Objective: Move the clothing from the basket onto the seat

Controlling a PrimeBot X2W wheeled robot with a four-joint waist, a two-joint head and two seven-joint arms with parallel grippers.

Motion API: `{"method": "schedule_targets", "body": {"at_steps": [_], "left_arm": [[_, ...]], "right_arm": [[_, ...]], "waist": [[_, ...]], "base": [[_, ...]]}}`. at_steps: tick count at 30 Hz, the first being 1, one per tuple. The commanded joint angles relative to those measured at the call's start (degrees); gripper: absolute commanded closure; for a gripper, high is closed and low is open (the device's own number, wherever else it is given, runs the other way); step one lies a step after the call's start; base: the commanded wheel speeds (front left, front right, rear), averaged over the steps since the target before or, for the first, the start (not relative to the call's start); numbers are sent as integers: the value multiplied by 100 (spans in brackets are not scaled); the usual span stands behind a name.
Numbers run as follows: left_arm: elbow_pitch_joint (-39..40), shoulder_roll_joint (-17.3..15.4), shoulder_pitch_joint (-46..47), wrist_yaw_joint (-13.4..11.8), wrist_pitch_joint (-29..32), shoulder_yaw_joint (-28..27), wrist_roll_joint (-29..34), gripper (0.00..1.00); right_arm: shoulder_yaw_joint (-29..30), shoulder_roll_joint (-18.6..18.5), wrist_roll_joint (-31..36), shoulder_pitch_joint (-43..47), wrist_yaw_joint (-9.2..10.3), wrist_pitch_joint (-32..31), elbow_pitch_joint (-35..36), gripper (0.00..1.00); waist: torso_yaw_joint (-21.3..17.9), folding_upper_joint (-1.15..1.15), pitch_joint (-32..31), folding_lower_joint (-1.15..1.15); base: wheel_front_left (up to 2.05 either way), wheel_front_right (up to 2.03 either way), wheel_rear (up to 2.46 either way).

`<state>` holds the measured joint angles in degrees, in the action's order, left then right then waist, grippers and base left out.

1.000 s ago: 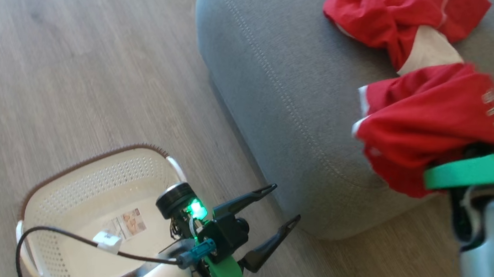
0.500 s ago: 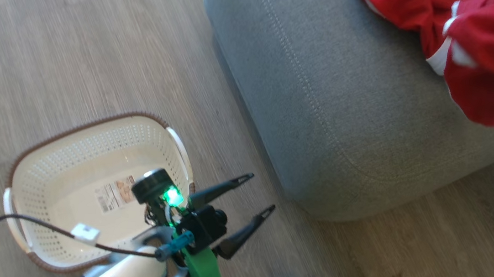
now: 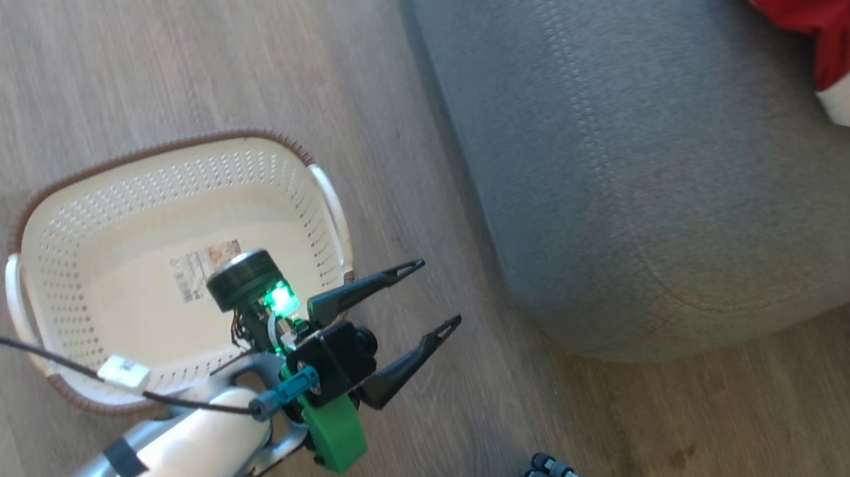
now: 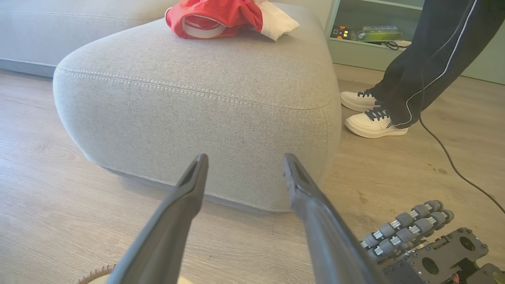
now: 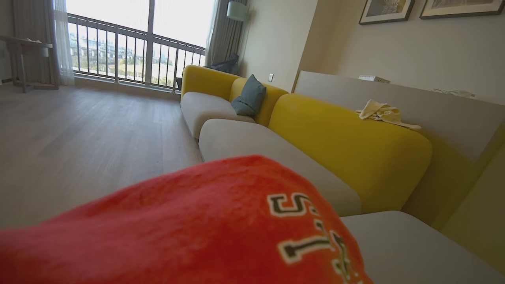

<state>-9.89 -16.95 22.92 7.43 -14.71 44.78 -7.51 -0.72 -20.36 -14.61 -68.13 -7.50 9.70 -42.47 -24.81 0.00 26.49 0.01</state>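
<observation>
Left gripper (image 3: pixel 436 293) fingers spread wide, gripping nothing, over wood floor (image 3: pixel 101 15) just beside cream-white perforated plastic basket (image 3: pixel 163 171). Right gripper closed on bright-red lettered fabric garment (image 5: pixel 189 221), fingers hidden beneath it, over grey upholstered sofa (image 3: pixel 637 174); red-and-white banded garment (image 4: pixel 221 17) lies on sofa.

A red garment (image 5: pixel 189 221) with white lettering lies across the bottom, 5 to 8 o'clock. Beyond it, a grey-and-yellow sofa (image 5: pixel 244 142) runs toward 11 o'clock.
</observation>
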Motion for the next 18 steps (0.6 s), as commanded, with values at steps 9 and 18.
{"method": "schedule_targets", "body": {"at_steps": [9, 18], "left_arm": [[189, -141, 291, 5, -29, -127, 5, 0], [130, -233, 339, 5, -29, -162, 30, 0]], "right_arm": [[197, -318, 628, -1139, 1, 88, -1166, 100], [1593, -609, 1637, -1314, 1, -94, -2617, 100]], "waist": [[348, 0, 428, -1], [530, 0, 682, -1]], "base": [[0, 0, 0], [0, 0, 0]]}}
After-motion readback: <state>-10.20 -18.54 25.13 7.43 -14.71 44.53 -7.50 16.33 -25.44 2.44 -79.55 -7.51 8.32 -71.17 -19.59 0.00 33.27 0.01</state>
